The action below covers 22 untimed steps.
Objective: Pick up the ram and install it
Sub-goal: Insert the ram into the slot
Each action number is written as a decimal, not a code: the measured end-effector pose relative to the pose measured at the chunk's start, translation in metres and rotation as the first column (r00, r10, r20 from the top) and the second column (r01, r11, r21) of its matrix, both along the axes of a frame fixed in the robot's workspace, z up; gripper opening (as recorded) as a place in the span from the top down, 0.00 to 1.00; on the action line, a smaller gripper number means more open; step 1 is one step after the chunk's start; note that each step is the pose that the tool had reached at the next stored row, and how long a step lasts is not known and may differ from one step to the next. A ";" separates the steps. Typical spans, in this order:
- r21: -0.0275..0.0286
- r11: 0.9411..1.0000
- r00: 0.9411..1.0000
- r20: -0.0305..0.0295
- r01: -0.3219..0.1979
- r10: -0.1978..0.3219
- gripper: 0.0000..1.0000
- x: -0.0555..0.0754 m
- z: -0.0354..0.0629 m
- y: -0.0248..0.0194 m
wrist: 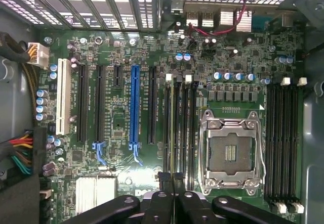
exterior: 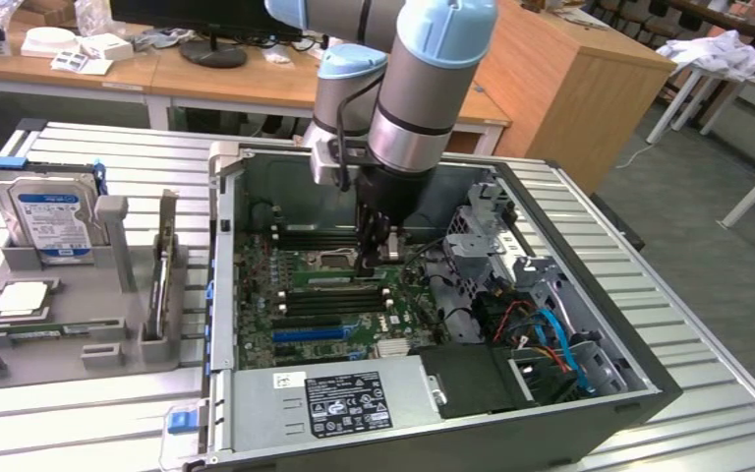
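Observation:
The ram [wrist: 173, 128] shows edge-on as a thin greenish strip running along a black memory slot beside the empty CPU socket [wrist: 230, 153]. It is held above the slot, and it is not yet seated. My gripper [wrist: 172, 177] has its black fingers [wrist: 164, 181] closed together on the near end of that strip. In the exterior view my gripper [exterior: 375, 258] reaches down inside the open computer case [exterior: 227, 295], low over the motherboard [exterior: 302, 329] next to the socket.
More black memory slots [wrist: 283, 143] lie on the socket's far side. Drive cages and coloured cables [exterior: 542, 334] fill the case on the exterior view's right, with a power supply [exterior: 338, 398] in front. A grey tray [exterior: 76, 324] to the left holds a blue-labelled hard drive [exterior: 52, 211].

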State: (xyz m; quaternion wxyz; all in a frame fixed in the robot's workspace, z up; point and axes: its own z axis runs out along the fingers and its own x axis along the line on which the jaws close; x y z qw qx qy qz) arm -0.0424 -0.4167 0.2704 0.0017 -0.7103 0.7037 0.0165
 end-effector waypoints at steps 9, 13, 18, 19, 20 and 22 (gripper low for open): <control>0.000 1.000 1.000 0.000 0.000 0.000 0.88 0.000 -0.0056 0.0000; 0.000 1.000 1.000 0.000 0.000 0.000 0.88 0.001 -0.0058 0.0000; 0.000 1.000 1.000 0.000 0.000 0.000 0.88 0.002 -0.0058 0.0000; 0.000 1.000 1.000 0.000 0.000 0.000 0.88 0.002 -0.0063 0.0001; 0.000 1.000 1.000 0.000 0.000 0.000 0.88 0.002 -0.0068 0.0001; 0.000 1.000 1.000 0.000 0.000 0.000 0.88 0.002 -0.0081 0.0000</control>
